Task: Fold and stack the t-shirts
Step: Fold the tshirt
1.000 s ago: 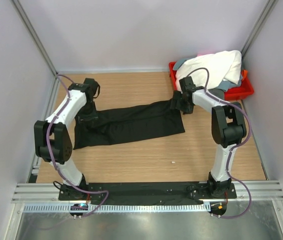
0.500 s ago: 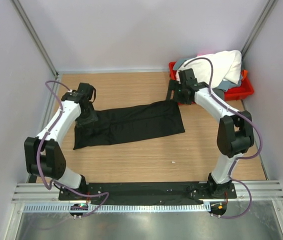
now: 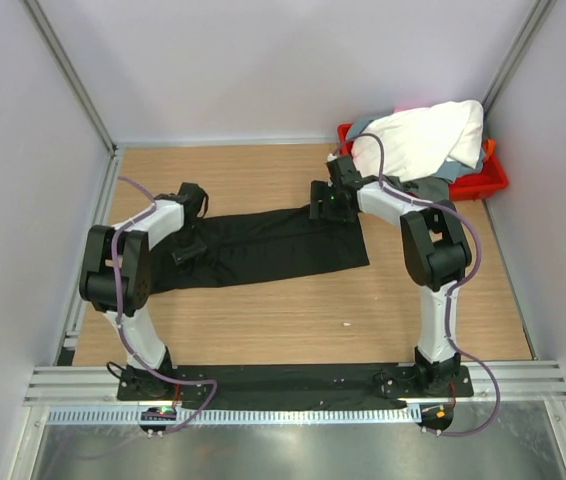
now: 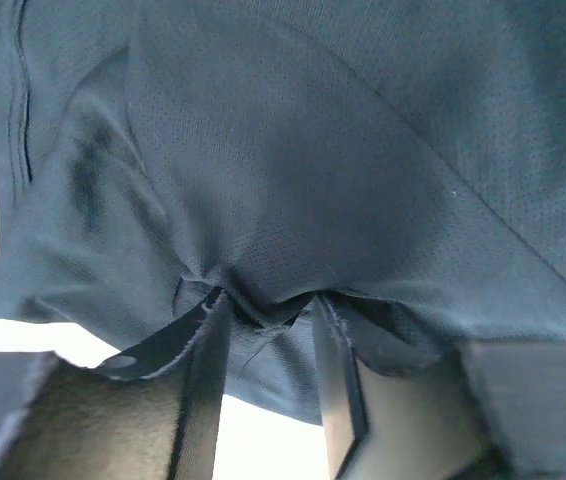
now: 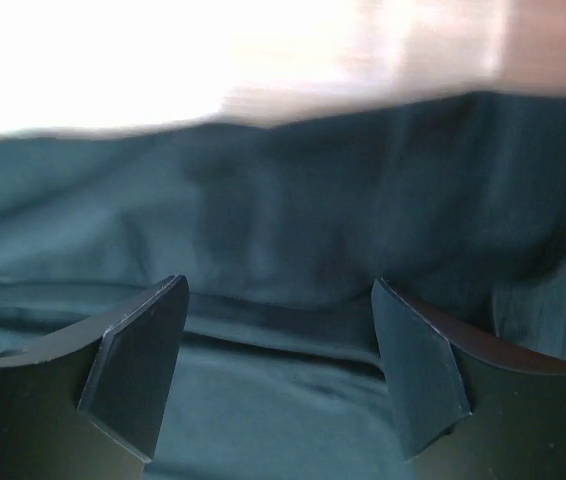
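Observation:
The black t-shirt (image 3: 263,245) lies folded into a long strip across the middle of the table. My left gripper (image 3: 189,246) is down on the strip's left part. In the left wrist view its fingertips (image 4: 206,335) stand part open around a puckered fold of the black t-shirt (image 4: 293,180), with creases running out from it. My right gripper (image 3: 325,203) stands at the strip's upper right edge. In the right wrist view it (image 5: 278,350) is open wide just over the black t-shirt (image 5: 283,230), nothing between its pads. A white t-shirt (image 3: 425,135) is heaped on a grey one (image 3: 446,171) at the back right.
A red plastic tray (image 3: 483,183) under the heaped shirts sits in the back right corner against the walls. Bare wooden tabletop (image 3: 293,320) lies in front of the black strip. A small white speck (image 3: 346,324) lies there.
My right gripper has moved left off the strip's right end along its upper edge and has opened wider. My left gripper has shifted slightly right and down onto the cloth, staying part open.

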Controlling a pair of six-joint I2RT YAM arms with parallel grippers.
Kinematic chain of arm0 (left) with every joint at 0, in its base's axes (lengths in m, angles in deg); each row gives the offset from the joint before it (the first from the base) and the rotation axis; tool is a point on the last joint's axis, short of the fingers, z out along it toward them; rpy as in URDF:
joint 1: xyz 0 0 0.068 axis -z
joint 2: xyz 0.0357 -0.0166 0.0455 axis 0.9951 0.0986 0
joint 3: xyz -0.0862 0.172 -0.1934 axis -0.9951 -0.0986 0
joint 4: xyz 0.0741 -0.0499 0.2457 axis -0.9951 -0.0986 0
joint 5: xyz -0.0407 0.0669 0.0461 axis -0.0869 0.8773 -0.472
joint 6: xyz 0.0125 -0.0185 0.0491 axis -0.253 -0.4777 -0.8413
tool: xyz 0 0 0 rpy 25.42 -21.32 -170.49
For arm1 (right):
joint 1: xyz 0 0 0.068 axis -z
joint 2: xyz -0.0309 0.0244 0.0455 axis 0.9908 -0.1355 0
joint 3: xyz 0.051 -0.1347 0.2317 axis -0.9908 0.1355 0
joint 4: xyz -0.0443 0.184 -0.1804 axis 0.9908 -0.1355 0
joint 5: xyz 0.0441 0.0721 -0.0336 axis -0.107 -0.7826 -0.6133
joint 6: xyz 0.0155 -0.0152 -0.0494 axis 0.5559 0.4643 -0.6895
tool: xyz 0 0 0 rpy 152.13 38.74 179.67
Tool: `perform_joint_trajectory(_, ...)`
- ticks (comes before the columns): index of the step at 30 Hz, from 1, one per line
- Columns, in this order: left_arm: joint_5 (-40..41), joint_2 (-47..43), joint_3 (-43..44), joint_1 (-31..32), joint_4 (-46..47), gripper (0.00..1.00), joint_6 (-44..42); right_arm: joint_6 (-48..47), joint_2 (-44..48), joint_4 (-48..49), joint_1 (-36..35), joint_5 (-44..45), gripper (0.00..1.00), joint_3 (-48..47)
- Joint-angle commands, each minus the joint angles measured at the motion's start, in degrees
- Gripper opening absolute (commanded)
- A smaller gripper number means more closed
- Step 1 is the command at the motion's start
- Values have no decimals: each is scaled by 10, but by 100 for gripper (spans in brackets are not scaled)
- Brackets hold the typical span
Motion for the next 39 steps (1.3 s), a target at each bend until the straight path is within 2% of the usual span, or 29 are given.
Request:
perform_joint_trajectory(1, 42, 50, 9, -2, 38, 38, 15, 7, 23, -6, -25, 41, 80, 62)
perform_joint_trajectory(6, 75, 88, 60, -7, 21, 36, 1, 46, 54, -13, -90, 65, 80, 176)
perform_joint_trajectory(9, 91, 151, 159, -9, -16, 36, -13, 91, 97, 9, -130, 30, 81, 268)
perform_joint_trajectory(12, 90, 255, 330, -4, -75, 33, -13, 133, 156, 38, -182, -34, 81, 346)
perform_joint_trajectory(13, 89, 282, 438, 4, -110, 34, -25, 145, 174, 46, -200, -59, 81, 356)
perform_joint_trajectory(14, 89, 348, 500, 8, -131, 35, -32, 157, 198, 50, -220, -72, 82, 362)
perform_joint_trajectory(15, 79, 380, 630, 12, -166, 35, -46, 173, 210, 52, -268, -87, 83, 357)
perform_joint_trajectory(18, -6, 486, 838, 35, -193, 39, -112, 185, 248, 49, -329, -132, 85, 315)
perform_joint_trajectory(19, -37, 490, 853, 41, -181, 41, -143, 183, 257, 45, -358, -137, 86, 303)
perform_joint_trajectory(20, -108, 466, 849, 48, -159, 47, -159, 180, 279, 43, -366, -153, 88, 294)
perform_joint_trajectory(21, -125, 444, 805, 70, -107, 51, -176, 173, 288, 45, -370, -166, 89, 285)
perform_joint_trajectory(22, -116, 388, 775, 83, -63, 63, -209, 166, 301, 45, -372, -182, 90, 280)
perform_joint_trajectory(23, -99, 388, 746, 95, -62, 71, -219, 159, 311, 34, -371, -171, 91, 280)
perform_joint_trajectory(24, -78, 341, 701, 113, -38, 78, -227, 137, 325, 14, -370, -150, 92, 262)
perform_joint_trajectory(25, -70, 318, 691, 116, -36, 91, -227, 125, 327, -36, -367, -130, 93, 248)
perform_joint_trajectory(27, -67, 279, 694, 114, -56, 97, -218, 103, 328, -77, -362, -89, 94, 209)
perform_joint_trajectory(34, 2, 186, 767, 111, -169, 100, -230, 81, 363, -123, -328, -23, 95, 185)
perform_joint_trajectory(38, 51, 88, 663, 108, -209, 100, -192, 123, 397, -94, -283, 0, 96, 228)
perform_joint_trajectory(39, 49, 63, 594, 106, -224, 100, -180, 130, 404, -83, -266, 2, 96, 255)
